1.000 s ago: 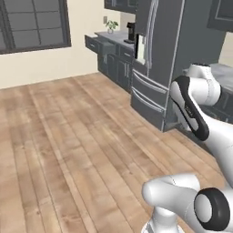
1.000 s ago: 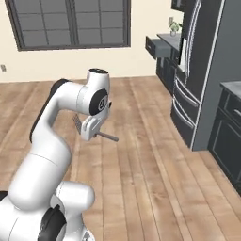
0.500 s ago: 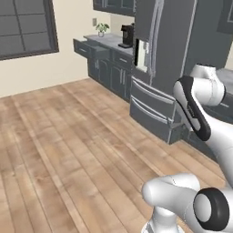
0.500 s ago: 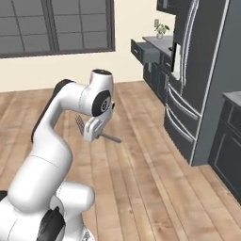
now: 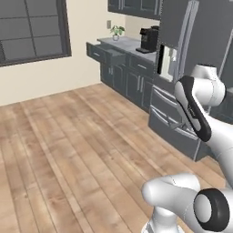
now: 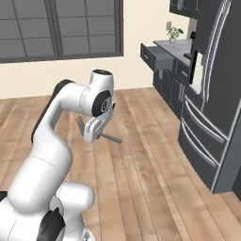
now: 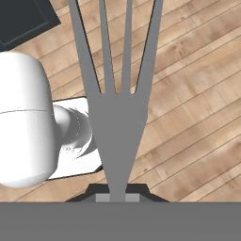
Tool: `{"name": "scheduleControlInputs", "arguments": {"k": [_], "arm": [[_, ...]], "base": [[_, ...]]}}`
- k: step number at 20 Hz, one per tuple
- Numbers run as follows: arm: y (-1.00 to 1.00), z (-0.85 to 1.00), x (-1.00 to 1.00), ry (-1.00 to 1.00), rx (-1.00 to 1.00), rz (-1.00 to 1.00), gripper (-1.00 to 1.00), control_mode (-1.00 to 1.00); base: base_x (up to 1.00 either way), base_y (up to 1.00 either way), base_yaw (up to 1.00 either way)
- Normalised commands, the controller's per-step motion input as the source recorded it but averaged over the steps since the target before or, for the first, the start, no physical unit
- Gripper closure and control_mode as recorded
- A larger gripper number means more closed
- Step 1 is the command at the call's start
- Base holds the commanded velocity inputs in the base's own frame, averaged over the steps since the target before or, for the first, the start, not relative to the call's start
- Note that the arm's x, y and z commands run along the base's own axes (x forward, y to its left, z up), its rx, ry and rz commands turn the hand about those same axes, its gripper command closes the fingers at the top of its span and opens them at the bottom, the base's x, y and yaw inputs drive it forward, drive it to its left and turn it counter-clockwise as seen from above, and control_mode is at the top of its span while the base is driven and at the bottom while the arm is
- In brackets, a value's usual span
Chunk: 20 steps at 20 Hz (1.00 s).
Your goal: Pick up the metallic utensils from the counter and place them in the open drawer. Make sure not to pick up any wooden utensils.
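My gripper (image 6: 96, 133) is shut on a grey metal fork (image 6: 100, 133), held level in front of the arm above the wooden floor. The tines stick out to the left and the handle to the right. In the hand view the fork (image 7: 118, 113) stands right in front of the camera, tines up, its neck pinched between the fingertips of the gripper (image 7: 118, 193). The open drawer (image 5: 103, 53), dark blue-grey, juts out of the far cabinet run below the counter (image 5: 130, 44). From the right base the drawer (image 6: 158, 57) and the counter (image 6: 181, 45) lie far ahead on the right.
A tall dark fridge (image 5: 191, 68) stands close on the right, fridge (image 6: 214, 94). A coffee machine (image 5: 148, 40) and a small plant (image 5: 117, 31) sit on the counter. Wide wooden floor (image 5: 68, 150) stretches between me and the cabinets. A dark window (image 6: 56, 28) fills the far wall.
The whole picture has shifted in both base views, so the base has moved; the cabinets and the drawer look nearer. The fork stays in the shut gripper.
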Motion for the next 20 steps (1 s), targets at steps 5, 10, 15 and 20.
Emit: {"name": "scheduleControlInputs", "arguments": {"k": [5, 10, 15, 20], "arm": [[0.00, 0.00, 0.00, 0.00, 0.00, 0.00, 1.00, 1.00], [0.00, 0.00, 0.00, 0.00, 0.00, 0.00, 1.00, 1.00], [0.00, 0.00, 0.00, 0.00, 0.00, 0.00, 1.00, 1.00], [0.00, 0.00, 0.00, 0.00, 0.00, 0.00, 1.00, 1.00]], "base": [[1.00, 0.22, 0.02], [1.00, 0.04, 0.03], [1.00, 0.00, 0.09], [1.00, -0.08, 0.13]]}}
